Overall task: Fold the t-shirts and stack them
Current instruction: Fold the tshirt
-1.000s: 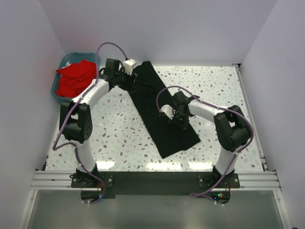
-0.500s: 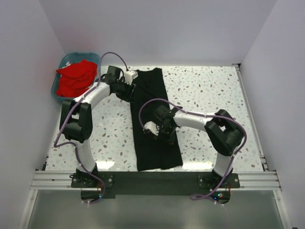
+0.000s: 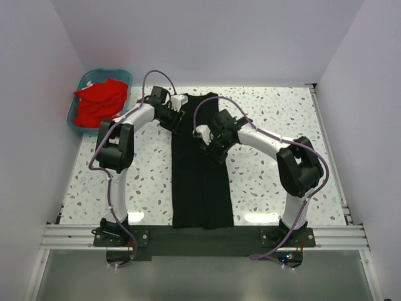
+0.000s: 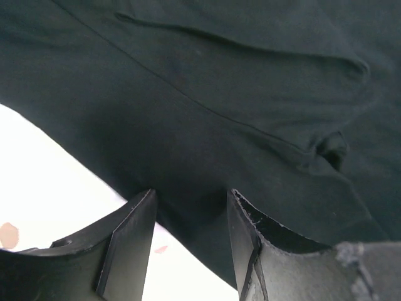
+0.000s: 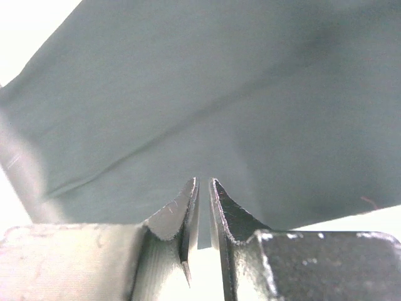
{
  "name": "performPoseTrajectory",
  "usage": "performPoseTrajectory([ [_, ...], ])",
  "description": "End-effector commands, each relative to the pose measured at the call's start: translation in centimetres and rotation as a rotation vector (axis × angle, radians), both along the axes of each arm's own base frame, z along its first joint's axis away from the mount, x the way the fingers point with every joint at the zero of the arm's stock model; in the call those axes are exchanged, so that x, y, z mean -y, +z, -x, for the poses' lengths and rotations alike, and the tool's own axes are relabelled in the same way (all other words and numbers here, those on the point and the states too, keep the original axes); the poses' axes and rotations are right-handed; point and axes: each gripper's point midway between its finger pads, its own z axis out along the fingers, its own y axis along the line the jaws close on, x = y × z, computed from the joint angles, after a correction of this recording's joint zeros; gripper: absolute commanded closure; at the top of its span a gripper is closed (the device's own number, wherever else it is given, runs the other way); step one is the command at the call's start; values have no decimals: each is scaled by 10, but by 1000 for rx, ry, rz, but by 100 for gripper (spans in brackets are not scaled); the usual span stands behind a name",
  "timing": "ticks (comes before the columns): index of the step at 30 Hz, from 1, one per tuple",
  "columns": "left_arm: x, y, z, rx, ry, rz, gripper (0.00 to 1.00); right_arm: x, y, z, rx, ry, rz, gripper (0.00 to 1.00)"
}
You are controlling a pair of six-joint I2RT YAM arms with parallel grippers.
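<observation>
Black t-shirt (image 3: 202, 188): Lies flat in a long, narrow strip down the middle of the tabletop (image 3: 282, 125), from the far side to the near edge, with both of your arms reaching in over its far half.
Red t-shirts (image 3: 99, 103): Heaped in the teal basket (image 3: 100, 71) at the far left corner, well apart from the work.
Risk, snag: If you pull either arm away low, a fingertip could catch the cloth and drag the strip askew or open its folded edges.
Risk, next fold: If you grip only the top layer, the layers may slide apart. Lifting the two sides unevenly would probably leave a crooked fold.
Risk, crowding: Your two wrists sit close together over the far end, so a careless swing could make them collide.
Left arm: Arches from its base up the left side, the wrist bent inward to the shirt's far left edge.
Left hand (image 3: 178, 119): Held low over that edge, the fingers clearly apart, with cloth lying in the gap and nothing clamped.
Right arm: Curves in from the right, the wrist angled down over the strip's far middle.
Right hand (image 3: 212, 149): Nearly closed, with only a thin slit between the fingers. You cannot tell from here whether any cloth is pinched.
</observation>
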Motion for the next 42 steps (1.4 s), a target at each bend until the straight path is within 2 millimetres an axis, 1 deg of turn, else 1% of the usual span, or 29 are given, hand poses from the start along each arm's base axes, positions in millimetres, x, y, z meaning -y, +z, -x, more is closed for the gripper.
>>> performPoseTrajectory([
  [1,6,6,-22,56,-12,-3,47,8,28,-80,213,-196,-29,84],
  [2,6,1,-23,50,-12,-6,47,9,22,-104,271,-234,4,85],
  [3,7,2,-28,58,-11,-7,47,11,15,-116,288,-255,28,85],
  [4,7,-5,-29,49,-11,-12,47,10,19,-132,315,-286,31,87],
  [5,7,-7,-30,46,-11,-14,47,14,0,-145,321,-315,79,88],
  [6,7,-6,-34,54,-9,-14,47,19,-4,-155,328,-344,93,88],
  [7,8,-13,-35,45,-11,-14,47,18,-2,-167,345,-370,94,89],
  [8,9,-14,-36,44,-10,-12,47,22,-16,-175,342,-390,123,90],
  [10,11,-19,-41,46,-10,-9,47,27,-18,-193,364,-424,136,91],
  [12,11,-18,-49,63,-4,-13,47,34,-31,-202,367,-445,175,91],
  [13,9,-25,-50,51,0,-17,47,34,-31,-208,379,-451,179,92],
  [14,10,-25,-53,52,1,-16,46,37,-34,-211,384,-459,190,92],
  [15,11,-20,-61,71,3,-11,47,41,-40,-215,390,-469,213,92],
  [16,11,-26,-62,58,4,-15,47,45,-41,-219,402,-478,225,92],
  [18,12,-22,-70,80,2,-13,46,49,-45,-224,413,-492,241,92],
  [22,12,-21,-79,101,-2,-23,46,53,-43,-234,448,-501,247,91],
  [28,16,2,-88,143,6,3,44,61,-35,-253,516,-511,269,89],
  [31,18,19,-90,169,23,21,41,70,-35,-262,544,-511,306,89],
  [32,17,20,-89,170,30,24,38,71,-34,-262,540,-511,306,89],
  [33,17,38,-94,217,41,38,34,72,-32,-264,545,-509,303,87],
  [34,14,32,-87,198,60,42,28,69,-24,-265,554,-506,288,85],
  [35,13,39,-87,214,70,55,23,66,-18,-265,554,-507,267,83],
  [36,12,65,-93,287,79,81,19,64,-8,-266,556,-519,246,78],
  [37,10,63,-85,284,82,85,12,59,-1,-261,539,-510,215,74],
  [38,9,73,-84,309,79,97,2,49,26,-258,545,-503,140,66],
  [39,7,110,-87,397,79,128,0,43,41,-254,536,-507,99,61],
  [40,5,125,-85,433,76,145,0,41,59,-251,548,-507,64,57],
  [41,4,128,-75,434,60,167,0,38,74,-248,557,-503,32,52],
  [42,-3,175,-73,543,61,202,0,33,106,-239,579,-476,-37,45],
])
